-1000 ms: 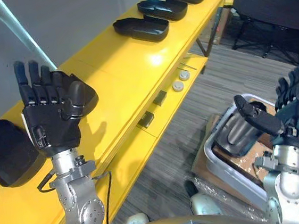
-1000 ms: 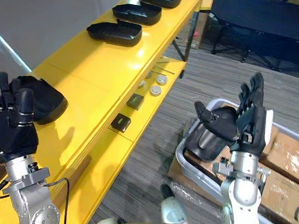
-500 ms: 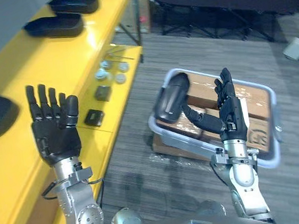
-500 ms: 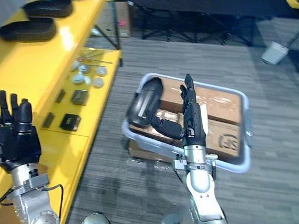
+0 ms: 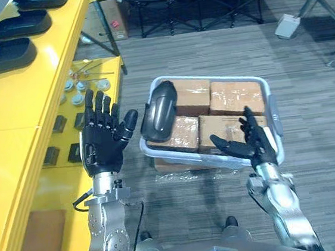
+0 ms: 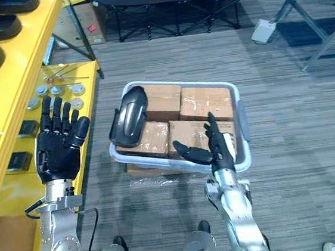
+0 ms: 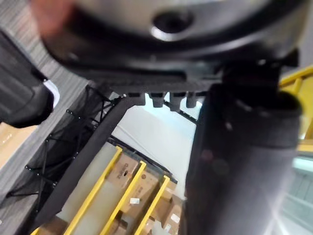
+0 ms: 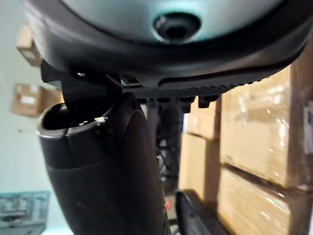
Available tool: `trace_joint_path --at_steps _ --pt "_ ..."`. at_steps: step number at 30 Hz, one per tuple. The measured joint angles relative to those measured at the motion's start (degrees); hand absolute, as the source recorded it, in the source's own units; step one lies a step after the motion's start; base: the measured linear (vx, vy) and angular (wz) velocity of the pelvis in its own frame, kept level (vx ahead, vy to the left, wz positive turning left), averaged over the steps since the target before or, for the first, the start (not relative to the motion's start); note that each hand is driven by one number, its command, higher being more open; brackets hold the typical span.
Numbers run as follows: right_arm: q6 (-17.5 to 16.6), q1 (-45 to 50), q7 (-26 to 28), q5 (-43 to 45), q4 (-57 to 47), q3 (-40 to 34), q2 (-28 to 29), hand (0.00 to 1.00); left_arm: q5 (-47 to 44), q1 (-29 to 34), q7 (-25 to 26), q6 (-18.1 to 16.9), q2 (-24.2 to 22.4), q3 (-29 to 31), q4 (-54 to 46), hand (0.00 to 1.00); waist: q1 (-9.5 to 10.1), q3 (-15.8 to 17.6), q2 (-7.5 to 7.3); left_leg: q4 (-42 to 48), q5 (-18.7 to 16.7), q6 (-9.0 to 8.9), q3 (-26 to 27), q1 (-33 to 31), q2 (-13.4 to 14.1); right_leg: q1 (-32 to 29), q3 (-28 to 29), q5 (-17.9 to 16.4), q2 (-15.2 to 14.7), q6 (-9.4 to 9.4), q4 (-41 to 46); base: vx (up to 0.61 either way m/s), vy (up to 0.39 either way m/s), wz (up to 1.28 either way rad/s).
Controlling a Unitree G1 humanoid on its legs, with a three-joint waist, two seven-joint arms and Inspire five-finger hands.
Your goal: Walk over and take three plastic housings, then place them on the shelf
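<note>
Left hand (image 5: 103,145) raised between shelf (image 5: 32,92) and bin (image 5: 210,78), fingers straight and spread, empty. Right hand (image 5: 250,144) over bin's near rim, fingers spread wide, empty. One black housing (image 5: 158,109) stands tilted at bin's left end, resting on brown boxes (image 5: 233,97). Three more housings (image 5: 1,55) lie in row on shelf top. Small parts (image 5: 80,92) on lower shelf level.

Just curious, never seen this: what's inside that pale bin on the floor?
The bin holds taped cardboard boxes and one black housing leaning at its left end. The boxes cover the bin's bottom.
</note>
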Motion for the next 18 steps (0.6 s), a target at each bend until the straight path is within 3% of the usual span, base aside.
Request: trace_joint_path --at_steps 1,3,8,12,16,18 --pt "0.5 -1.3 -0.7 -0.1 1.6 0.0 0.0 1.00 0.6 0.0 0.0 0.0 0.1 -0.2 0.0 1.00 0.25 0.0 0.05 0.0 0.1 0.19 -0.3 -0.4 -0.3 0.0 -0.5 0.4 -0.2 0.04 -0.3 -0.07 0.127 0.57" --pt "2.8 -12.6 -6.9 -0.5 12.3 -0.2 -0.6 1.00 2.4 -0.1 -0.3 0.1 0.5 -1.9 0.3 1.00 2.14 1.9 1.27 0.1 1.0 1.70 -3.5 -3.1 -2.1 0.2 -4.7 2.9 -1.5 -0.22 -1.1 -0.10 0.138 0.64" --pt "4.8 -28.7 -12.6 -0.3 23.8 -0.5 -4.1 1.00 3.8 -0.6 -1.5 1.4 0.6 -3.6 0.5 1.00 5.38 5.0 2.41 0.1 2.5 2.98 -7.5 -5.7 -3.9 1.1 -8.9 3.2 -2.8 -0.16 -1.2 -0.07 0.068 0.44" --pt "5.0 -40.3 -14.0 2.3 34.7 -1.5 -8.6 1.00 3.4 -3.2 -3.6 2.4 1.9 -7.1 2.1 1.00 7.90 7.3 3.20 0.2 3.6 3.13 -10.3 -7.1 -4.3 2.0 -11.4 3.2 -2.8 -0.17 -1.1 -0.04 0.014 0.38" --pt "5.6 -45.7 -14.6 2.4 38.4 -1.3 -10.8 1.00 3.3 -4.4 -4.6 2.4 2.0 -8.6 5.4 1.00 8.50 9.1 3.76 0.1 4.5 3.27 -11.6 -8.1 -4.4 2.0 -12.1 3.2 -2.8 -0.20 -0.6 -0.03 0.003 0.19" --pt "7.8 -47.5 -15.0 3.0 41.2 -1.2 -11.9 1.00 2.8 -4.4 -4.9 2.4 2.0 -9.2 6.7 1.00 9.28 9.7 3.80 0.1 4.7 3.40 -11.8 -8.1 -4.4 2.1 -12.6 3.1 -2.8 -0.38 -0.5 -0.01 -0.008 0.02"
